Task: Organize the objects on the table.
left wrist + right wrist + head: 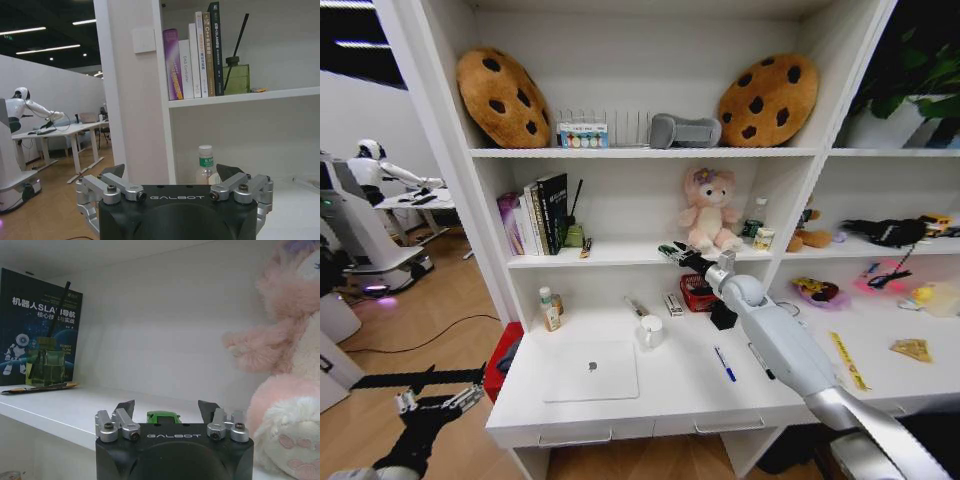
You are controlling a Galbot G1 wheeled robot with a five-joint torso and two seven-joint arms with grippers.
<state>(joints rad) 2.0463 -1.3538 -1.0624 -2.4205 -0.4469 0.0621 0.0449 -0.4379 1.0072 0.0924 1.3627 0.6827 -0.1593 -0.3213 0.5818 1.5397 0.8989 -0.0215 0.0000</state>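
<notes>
The right arm reaches up from the long white desk top (680,385) to the middle shelf of the tall white shelving (620,252), its black right gripper (166,411) spread wide just above the shelf board. Between the two parted fingertips sits the tiny green toy car (163,416) — resting on the shelf, with a gap to each finger. Just beside the gripper, on its far-from-the-books side, sits the pink plush bear (287,390). Well off on the other side stand the green glass reed diffuser (46,367) and a dark book with white lettering (35,320).

Below and behind that gripper, on the desk, lie the thin silver laptop (590,371), the white mug (651,330), a blue pen (724,363) and the yellow ruler (847,360).

The left gripper (172,174) hangs low beside the desk's left end, fingers spread wide with nothing between them — a small clear bottle with a green label (204,164) stands on the desk beyond it.
</notes>
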